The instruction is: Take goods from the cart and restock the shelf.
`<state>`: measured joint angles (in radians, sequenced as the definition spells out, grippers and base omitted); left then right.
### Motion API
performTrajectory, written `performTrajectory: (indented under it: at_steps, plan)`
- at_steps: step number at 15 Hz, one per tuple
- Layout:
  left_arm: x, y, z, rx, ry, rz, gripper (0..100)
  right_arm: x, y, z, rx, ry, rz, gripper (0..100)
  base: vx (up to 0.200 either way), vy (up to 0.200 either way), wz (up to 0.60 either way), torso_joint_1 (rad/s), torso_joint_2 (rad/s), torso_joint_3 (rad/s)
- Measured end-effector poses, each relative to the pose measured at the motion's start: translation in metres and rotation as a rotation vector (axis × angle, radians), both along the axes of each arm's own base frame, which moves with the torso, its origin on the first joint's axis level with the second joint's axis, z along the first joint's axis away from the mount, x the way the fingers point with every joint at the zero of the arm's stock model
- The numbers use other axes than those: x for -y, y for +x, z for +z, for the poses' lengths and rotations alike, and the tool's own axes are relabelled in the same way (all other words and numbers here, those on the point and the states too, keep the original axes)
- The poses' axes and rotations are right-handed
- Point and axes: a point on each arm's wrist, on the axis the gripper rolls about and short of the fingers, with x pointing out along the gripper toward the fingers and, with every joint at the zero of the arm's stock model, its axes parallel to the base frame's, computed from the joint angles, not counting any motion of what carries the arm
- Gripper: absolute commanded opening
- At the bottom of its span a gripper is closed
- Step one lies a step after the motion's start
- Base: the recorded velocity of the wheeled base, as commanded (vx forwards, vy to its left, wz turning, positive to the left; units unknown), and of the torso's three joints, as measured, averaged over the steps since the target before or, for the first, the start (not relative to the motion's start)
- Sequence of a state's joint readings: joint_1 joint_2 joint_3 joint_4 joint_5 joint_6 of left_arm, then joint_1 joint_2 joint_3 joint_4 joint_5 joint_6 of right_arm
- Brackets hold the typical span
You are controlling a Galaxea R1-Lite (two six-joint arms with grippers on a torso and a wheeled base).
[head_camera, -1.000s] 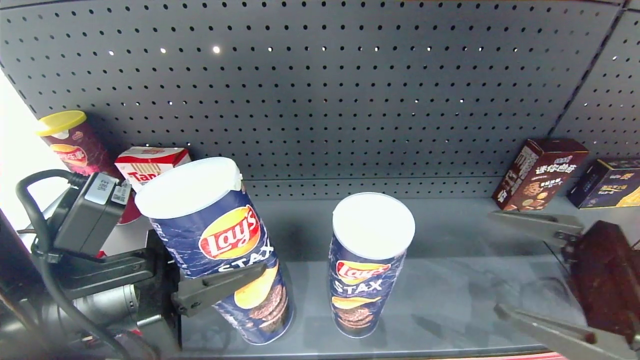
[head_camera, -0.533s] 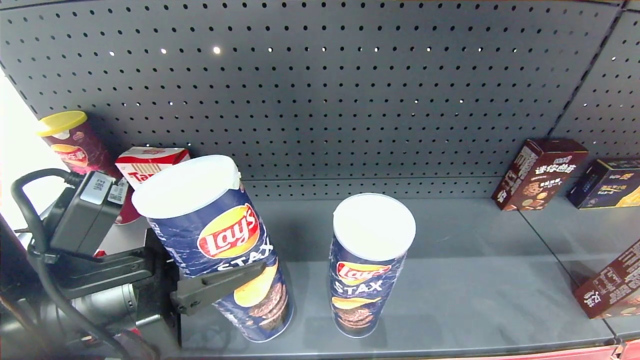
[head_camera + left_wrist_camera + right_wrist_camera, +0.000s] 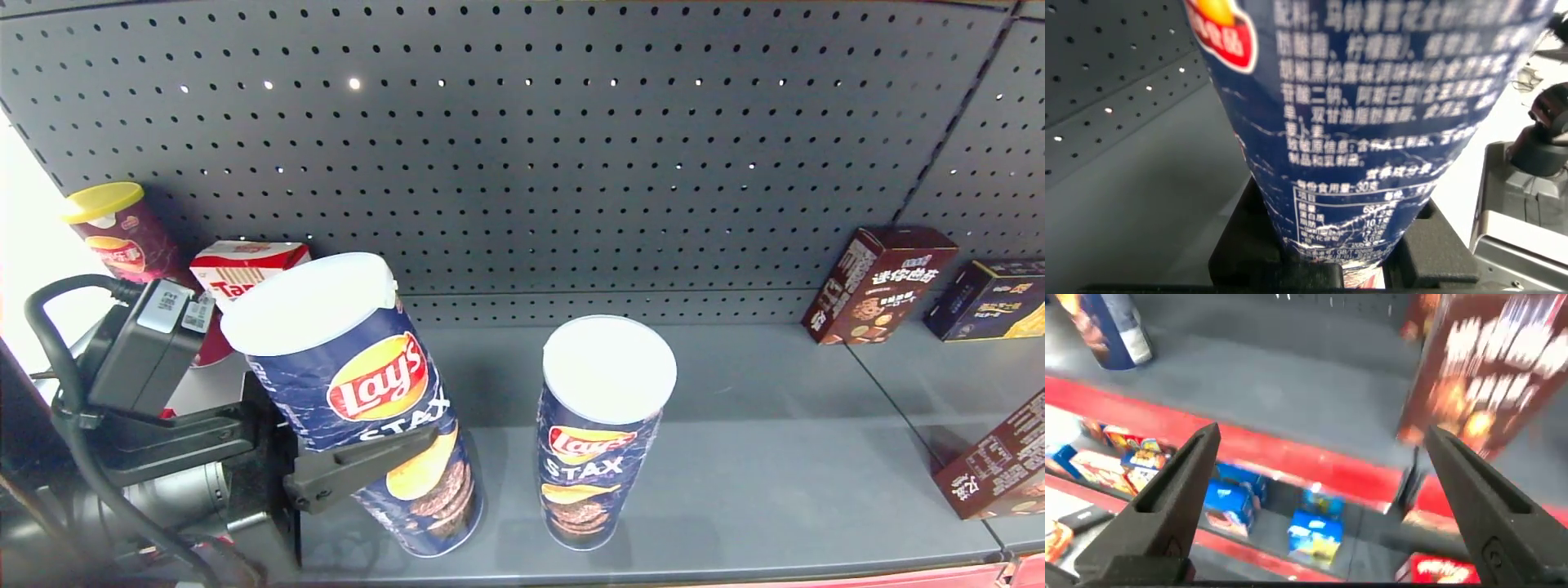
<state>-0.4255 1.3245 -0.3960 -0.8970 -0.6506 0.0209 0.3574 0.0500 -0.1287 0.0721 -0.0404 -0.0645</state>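
1. Setting a can on the shelf is the step in hand, as I judge it. The left gripper (image 3: 384,445) is clamped around the lower half of the held can (image 3: 359,384), a blue tube with a white lid. The left wrist view shows this can (image 3: 1372,122) close up between the jaws.
2. The held can is at the near left of the shelf (image 3: 775,490). It is tilted, with its lid leaning left and its base down at the shelf surface. I cannot tell whether the base is touching.
3. The next move calls for bringing the can upright and seating its base flat. The fingers should then let go and draw back without knocking the standing can (image 3: 604,433) just to the right.
4. The right gripper (image 3: 1323,437) is spread wide and holds nothing. It hangs off the near edge of the shelf, beside the near brown box (image 3: 1486,376).
5. Counts:
   - Two blue cans, one held and one standing.
   - One maroon can (image 3: 122,233) with a yellow lid, far left.
   - One red-and-white box (image 3: 245,269) beside the maroon can.
   - Two brown boxes, the far brown box (image 3: 886,282) and the near one on the right.
   - One dark box (image 3: 992,298) at the far right.
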Motion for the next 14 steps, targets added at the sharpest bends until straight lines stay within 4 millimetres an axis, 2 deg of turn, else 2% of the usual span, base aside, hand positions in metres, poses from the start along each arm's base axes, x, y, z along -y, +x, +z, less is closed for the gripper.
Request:
performTrajectory:
  at_steps: [1, 4, 6, 14]
  plan:
    - [0.0, 0.001, 0.0, -0.002, 0.001, 0.0, 0, -0.001, 0.002, -0.01, -0.014, 0.015, -0.002, 100, 0.0, 0.0, 0.0, 0.0, 0.0, 0.0]
    - [0.001, 0.002, -0.001, -0.004, 0.003, 0.0, 0, -0.002, 0.004, -0.018, 0.025, 0.06, 0.009, 100, 0.0, 0.0, 0.0, 0.0, 0.0, 0.0]
    - [0.001, 0.002, -0.002, -0.004, 0.003, -0.002, 0, -0.002, 0.005, -0.027, -0.006, 0.036, 0.007, 100, 0.0, 0.0, 0.0, 0.0, 0.0, 0.0]
    - [0.001, -0.001, -0.005, -0.02, 0.007, -0.011, 0, -0.002, 0.005, -0.029, -0.017, 0.048, 0.013, 100, 0.0, 0.0, 0.0, 0.0, 0.0, 0.0]
